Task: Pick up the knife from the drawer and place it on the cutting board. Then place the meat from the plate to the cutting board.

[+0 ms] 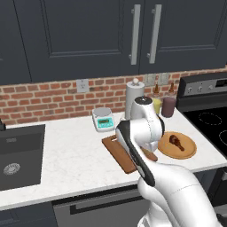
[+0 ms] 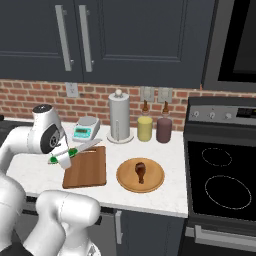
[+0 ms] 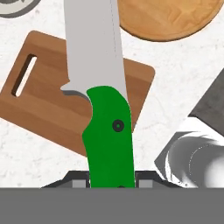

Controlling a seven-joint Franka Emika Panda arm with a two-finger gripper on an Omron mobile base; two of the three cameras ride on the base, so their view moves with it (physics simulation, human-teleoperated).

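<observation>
- Right now the gripper (image 3: pixel 111 186) is pinching the knife (image 3: pixel 103 105) by the butt end of its green handle, and the knife hangs in the air above the near left part of the cutting board (image 2: pixel 86 167), not yet touching it.
- Risk, as I judge it: the hold is far back on the handle, so the long blade could swing or slip in the jaws as the arm lowers.
- If released from this height, the knife could bounce and skid off the board's edge onto the counter (image 1: pixel 66 155), or toward the front edge.
- A blade tip lowered first could jab the board and twist the knife out of the grip.
- The meat (image 2: pixel 140 171) lies in the middle of the plate (image 2: pixel 155 181), just right of the board; a knife dropped crosswise could leave little room for it.
- Count: one knife, one board, one plate, one piece of meat, one scale (image 2: pixel 85 131), one paper towel roll (image 2: pixel 118 117), two jars (image 2: pixel 145 128).
</observation>
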